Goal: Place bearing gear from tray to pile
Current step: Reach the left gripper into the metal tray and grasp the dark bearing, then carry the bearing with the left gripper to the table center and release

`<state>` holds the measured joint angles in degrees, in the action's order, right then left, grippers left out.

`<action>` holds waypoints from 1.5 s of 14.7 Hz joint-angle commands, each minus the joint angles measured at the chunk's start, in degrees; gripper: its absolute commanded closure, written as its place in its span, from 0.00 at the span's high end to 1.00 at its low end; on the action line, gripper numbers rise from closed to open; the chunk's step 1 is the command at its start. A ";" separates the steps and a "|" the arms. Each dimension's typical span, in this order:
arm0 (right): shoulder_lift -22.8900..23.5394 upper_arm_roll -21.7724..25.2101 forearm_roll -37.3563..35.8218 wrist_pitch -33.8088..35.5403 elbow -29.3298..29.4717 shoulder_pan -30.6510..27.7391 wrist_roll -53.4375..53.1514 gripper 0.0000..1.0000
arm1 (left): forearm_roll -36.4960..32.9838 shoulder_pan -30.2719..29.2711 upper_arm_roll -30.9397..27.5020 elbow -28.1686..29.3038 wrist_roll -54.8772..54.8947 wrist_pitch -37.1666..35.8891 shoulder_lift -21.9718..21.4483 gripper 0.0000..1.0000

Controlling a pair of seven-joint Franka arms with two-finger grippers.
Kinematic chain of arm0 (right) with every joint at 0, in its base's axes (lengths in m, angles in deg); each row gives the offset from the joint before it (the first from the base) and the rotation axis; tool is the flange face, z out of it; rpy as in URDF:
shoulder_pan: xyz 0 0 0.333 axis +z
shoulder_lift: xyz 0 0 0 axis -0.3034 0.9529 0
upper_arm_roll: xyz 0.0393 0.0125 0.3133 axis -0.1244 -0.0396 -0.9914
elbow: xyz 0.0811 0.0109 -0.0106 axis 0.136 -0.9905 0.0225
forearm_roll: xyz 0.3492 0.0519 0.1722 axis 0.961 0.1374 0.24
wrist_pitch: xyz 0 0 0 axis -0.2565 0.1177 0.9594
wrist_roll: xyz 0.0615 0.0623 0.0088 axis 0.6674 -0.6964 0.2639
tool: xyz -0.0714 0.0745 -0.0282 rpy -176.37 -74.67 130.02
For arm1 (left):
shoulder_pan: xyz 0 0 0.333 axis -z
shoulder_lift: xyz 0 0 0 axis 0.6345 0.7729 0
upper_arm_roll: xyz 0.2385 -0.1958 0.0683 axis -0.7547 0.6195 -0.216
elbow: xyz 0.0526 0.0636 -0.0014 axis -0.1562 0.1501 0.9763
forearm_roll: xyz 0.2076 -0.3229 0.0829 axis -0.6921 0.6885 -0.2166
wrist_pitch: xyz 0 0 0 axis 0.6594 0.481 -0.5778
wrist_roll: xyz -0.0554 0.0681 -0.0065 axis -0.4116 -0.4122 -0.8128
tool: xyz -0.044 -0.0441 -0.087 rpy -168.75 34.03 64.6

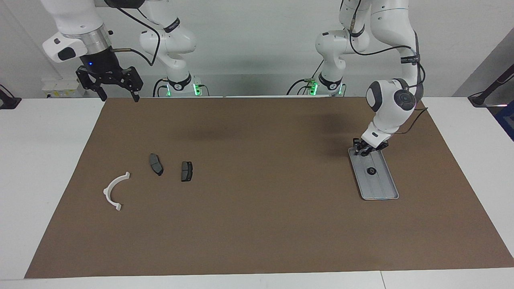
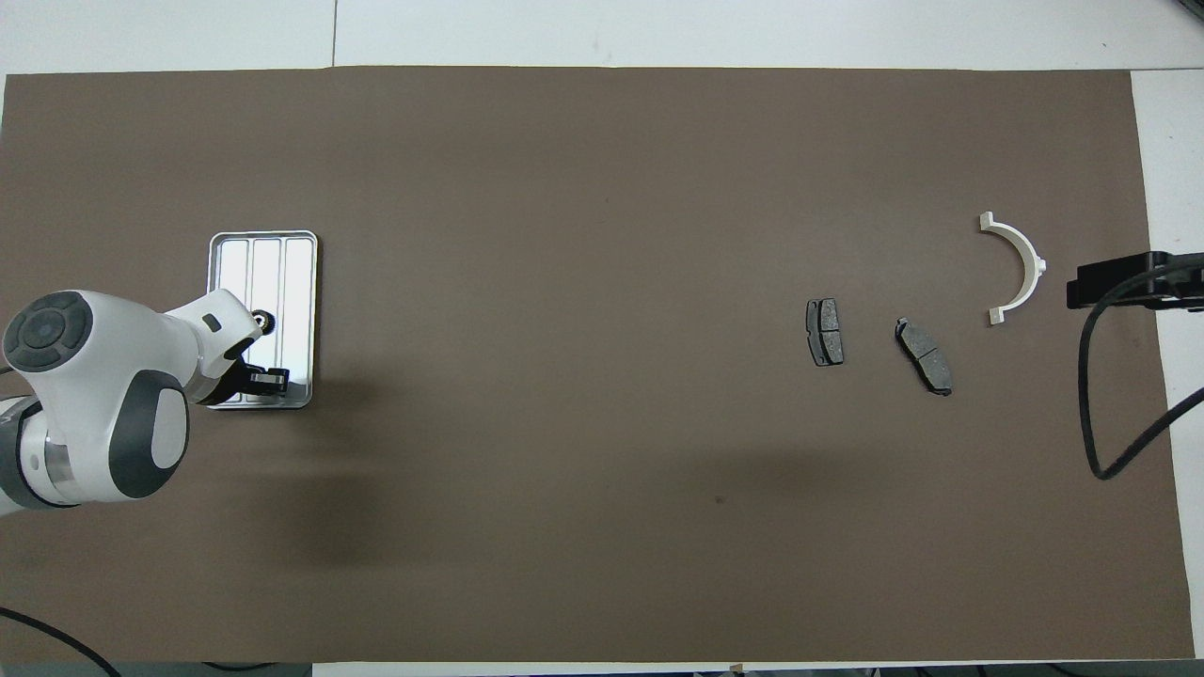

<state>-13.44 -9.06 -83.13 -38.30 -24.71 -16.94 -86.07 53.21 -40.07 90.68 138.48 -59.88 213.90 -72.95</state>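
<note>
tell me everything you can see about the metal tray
The tray is a flat, silver-grey rectangle that looks like metal, with rounded corners, a raised rim and lengthwise ridges. It lies flat on the brown mat toward the left arm's end of the table, its long side running away from the robots. A small dark round gear sits in it, around the middle. The left gripper is low over the end nearest the robots; whether it touches the tray is unclear.
</note>
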 commanded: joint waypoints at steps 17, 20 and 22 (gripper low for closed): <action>-1.18 -0.16 0.41 -0.45 -1.85 -0.45 0.47 1.00 | 5.82 29.56 0.55 -27.41 -52.66 -20.38 5.79 0.00; -1.62 -0.16 0.41 -0.44 -2.72 -0.45 0.38 1.00 | 5.74 34.68 0.55 -33.11 -59.80 -20.37 11.93 0.00; -1.89 -0.16 0.41 -0.45 -3.25 -0.37 0.38 1.00 | 4.52 36.45 0.37 -35.31 -62.35 -19.24 15.89 0.00</action>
<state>-13.67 -9.13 -83.13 -38.29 -25.85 -17.18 -86.07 58.63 -5.20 92.40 108.10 -119.97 194.08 -62.70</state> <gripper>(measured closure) 0.000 0.762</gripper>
